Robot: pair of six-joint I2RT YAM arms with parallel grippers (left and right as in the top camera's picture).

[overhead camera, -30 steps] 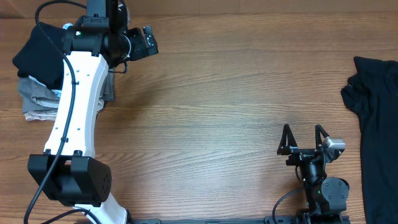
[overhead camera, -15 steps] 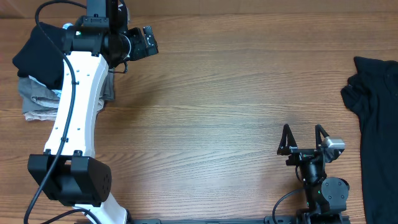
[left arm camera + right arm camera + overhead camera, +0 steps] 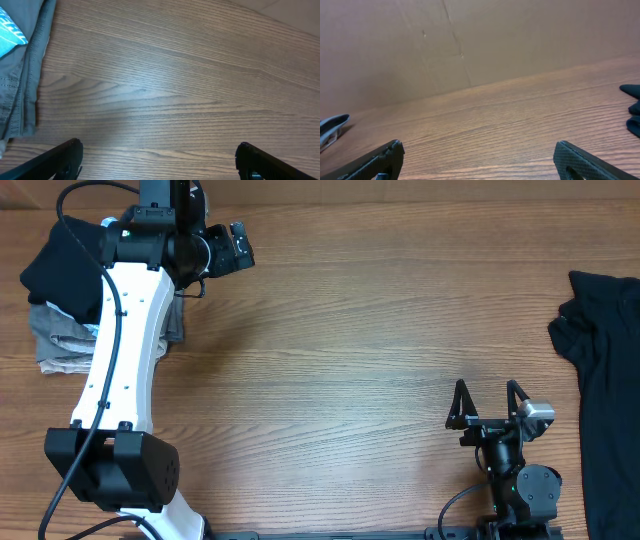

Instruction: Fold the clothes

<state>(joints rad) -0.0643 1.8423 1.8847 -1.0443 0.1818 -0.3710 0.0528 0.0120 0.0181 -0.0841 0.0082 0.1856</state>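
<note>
Nothing differs from the earlier overhead frames: both arms, the clothes and the stack lie exactly as they did a second ago.

Our left end effector (image 3: 159, 159) stands fully open with only bare tabletop (image 3: 350, 330) between its fingers. In the overhead view it sits at about 11 o'clock (image 3: 236, 248), pointing toward 3 o'clock. Our right end effector (image 3: 486, 390) is at about 5 o'clock, likewise wide open and holding nothing; its wrist view (image 3: 477, 147) shows bare wood between the tips.

Out from the left end effector, toward 9 o'clock, the folded black shirt (image 3: 60, 268) lies on top of the grey garments (image 3: 58, 345), with a sliver of the blue garment (image 3: 10, 31) tucked in. The spread black shirt (image 3: 608, 380) lies at 3 o'clock, well apart from the right end effector.

Our white left arm crosses the stack, so we cannot see its right side. The spread shirt runs off the frame's right edge, so we cannot see its full shape. Each wrist view shows only the fingertips at the bottom corners. In the right wrist view a small pale shape at 9 o'clock is too small to identify.
</note>
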